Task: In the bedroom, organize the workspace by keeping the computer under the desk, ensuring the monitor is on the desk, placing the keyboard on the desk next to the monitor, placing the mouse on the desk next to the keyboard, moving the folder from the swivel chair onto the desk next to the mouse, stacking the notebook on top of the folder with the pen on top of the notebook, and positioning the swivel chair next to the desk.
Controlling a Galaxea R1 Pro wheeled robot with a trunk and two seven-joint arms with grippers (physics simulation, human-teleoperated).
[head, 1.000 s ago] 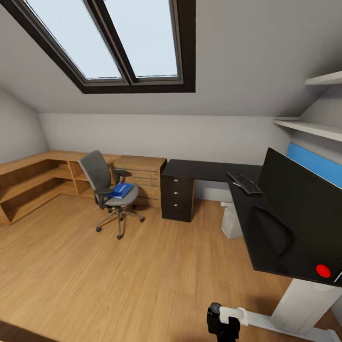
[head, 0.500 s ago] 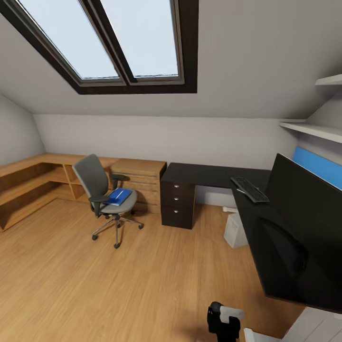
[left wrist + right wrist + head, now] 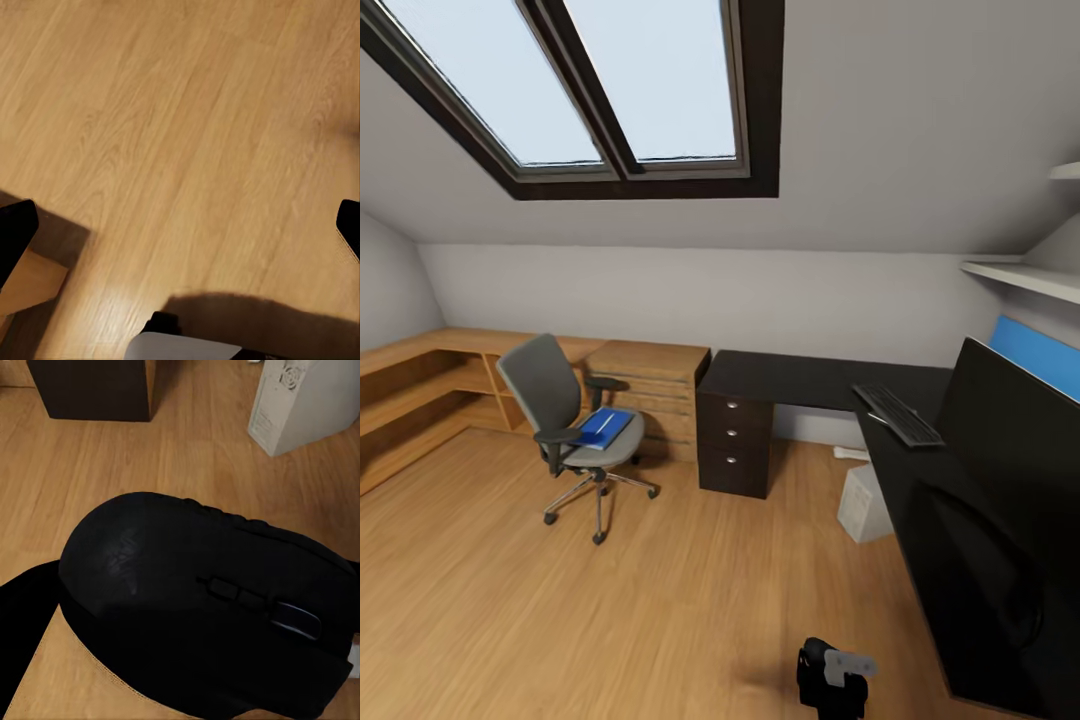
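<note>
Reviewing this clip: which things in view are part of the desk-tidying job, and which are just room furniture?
Job items:
mouse, in the right gripper
keyboard, on the desk
monitor
computer, under the desk
folder, on the swivel chair

Just there:
oak drawer unit
oak shelving
skylight
wall shelves

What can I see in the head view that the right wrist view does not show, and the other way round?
Head view alone: the swivel chair carrying the blue folder, the keyboard on the desk, the monitor, and the skylight. Right wrist view alone: the mouse held close between the right fingers. Shared: the white computer, the black drawers and the wood floor.
</note>
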